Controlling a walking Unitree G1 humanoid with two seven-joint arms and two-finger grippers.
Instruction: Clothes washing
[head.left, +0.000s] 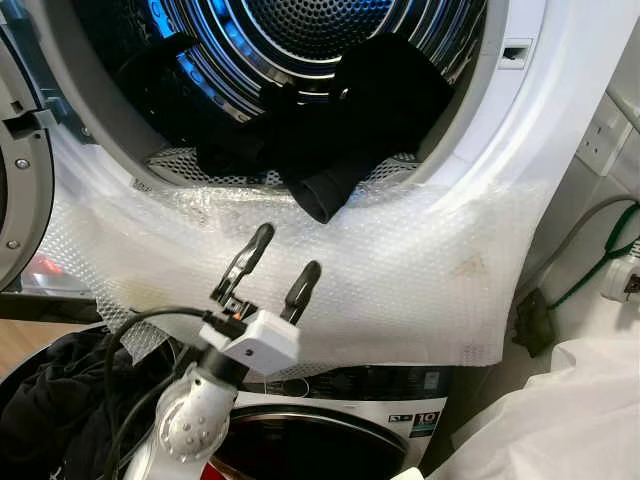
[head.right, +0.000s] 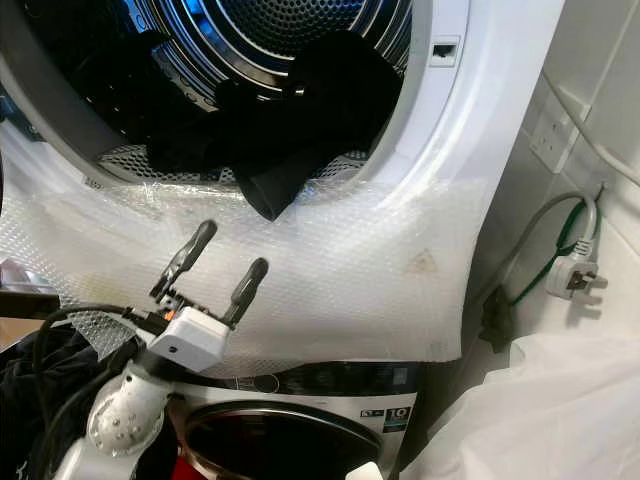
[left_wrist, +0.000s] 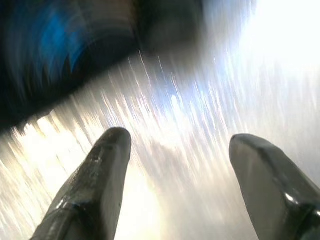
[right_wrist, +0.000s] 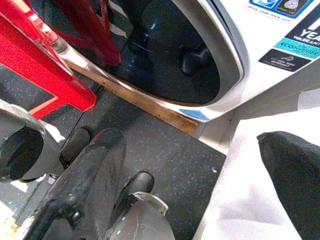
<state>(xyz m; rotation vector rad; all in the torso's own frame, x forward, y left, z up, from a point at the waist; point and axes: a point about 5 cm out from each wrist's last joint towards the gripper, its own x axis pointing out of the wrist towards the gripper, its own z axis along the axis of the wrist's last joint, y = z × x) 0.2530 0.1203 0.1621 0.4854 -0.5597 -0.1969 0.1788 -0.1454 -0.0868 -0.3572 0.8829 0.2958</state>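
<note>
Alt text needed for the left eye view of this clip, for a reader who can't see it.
The left end effector, fingers open and empty, hovers in front of bubble wrap draped below an open dryer drum, where black clothes lie heaped with one piece hanging over the lip. More dark clothes sit lower left, beside a second machine's door.

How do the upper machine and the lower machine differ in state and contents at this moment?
The upper machine has its door open, its lit drum exposed; the lower machine shows a closed dark glass door. The upper machine holds black clothes, one piece hanging over the lip; nothing can be made out inside the lower machine. Bubble wrap covers the upper machine's front; the lower machine's panel is bare. Both are white front-loaders, stacked. The left gripper is open before the wrap.
</note>
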